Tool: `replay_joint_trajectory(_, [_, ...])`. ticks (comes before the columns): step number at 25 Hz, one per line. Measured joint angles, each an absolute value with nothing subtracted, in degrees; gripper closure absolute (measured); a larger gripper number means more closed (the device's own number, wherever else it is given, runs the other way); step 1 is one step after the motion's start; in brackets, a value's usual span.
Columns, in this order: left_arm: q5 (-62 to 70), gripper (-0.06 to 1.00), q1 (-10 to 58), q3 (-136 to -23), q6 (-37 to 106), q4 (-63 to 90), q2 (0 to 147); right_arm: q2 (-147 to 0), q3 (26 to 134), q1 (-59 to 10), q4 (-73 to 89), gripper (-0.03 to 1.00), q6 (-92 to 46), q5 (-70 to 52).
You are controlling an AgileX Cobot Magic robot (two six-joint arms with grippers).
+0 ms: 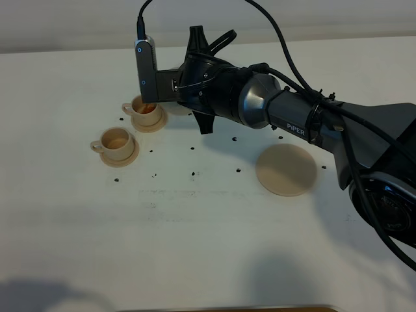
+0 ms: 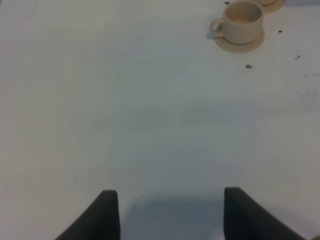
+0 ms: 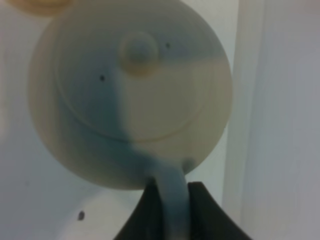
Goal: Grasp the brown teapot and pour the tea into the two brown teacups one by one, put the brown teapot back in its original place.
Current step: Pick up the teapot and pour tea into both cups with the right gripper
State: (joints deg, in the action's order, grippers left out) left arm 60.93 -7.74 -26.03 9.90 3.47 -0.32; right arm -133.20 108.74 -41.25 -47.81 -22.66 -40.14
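My right gripper [image 3: 170, 210] is shut on the loop handle of the brown teapot [image 3: 130, 95]; the wrist view looks onto its knobbed lid. In the exterior view the right arm reaches across to the far left, and the gripper [image 1: 170, 88] holds the teapot [image 1: 175, 108], mostly hidden under the wrist, right beside the far teacup [image 1: 146, 112]. The near teacup [image 1: 117, 142] stands on its saucer in front of it and shows in the left wrist view [image 2: 243, 20]. The round tan coaster [image 1: 286, 170] lies bare at the right. My left gripper [image 2: 170, 215] is open and empty over bare table.
Small dark specks dot the white table [image 1: 195, 247] around the cups and coaster. The right arm's thick body [image 1: 286, 110] spans the table's far middle, with cables arching above. The back edge of the table runs behind the cups.
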Motion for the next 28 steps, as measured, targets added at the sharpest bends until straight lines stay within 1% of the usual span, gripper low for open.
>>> replay_joint_trajectory(28, [60.93, 0.42, -7.74, -26.03, 9.90, 3.47, -0.32, -134.28, 108.74, -42.38, -51.95, 0.88, -22.66, -40.21])
